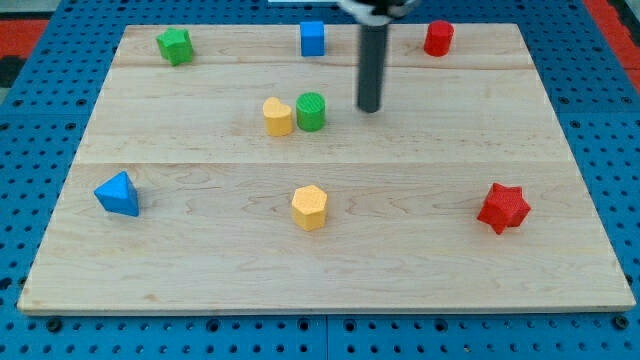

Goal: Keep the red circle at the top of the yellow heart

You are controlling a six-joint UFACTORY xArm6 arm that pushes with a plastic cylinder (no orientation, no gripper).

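Wooden board (rod's top cropped)

Bright, even light; soft short shadows; sharp focus except for the blurred moving rod.

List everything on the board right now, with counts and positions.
green block: 1, green, shape unclear, the view's top left
blue cube: 1, blue, top centre
red circle: 1, red, top right
yellow heart: 1, yellow, left of centre, touching or nearly touching the green cylinder
green cylinder: 1, green, right beside the yellow heart
blue triangle: 1, blue, lower left
yellow hexagon: 1, yellow, bottom centre
red star: 1, red, lower right
wooden board: 1, light wood, on a blue pegboard
my tip: 1, dark rod, right of the green cylinder, apart from it
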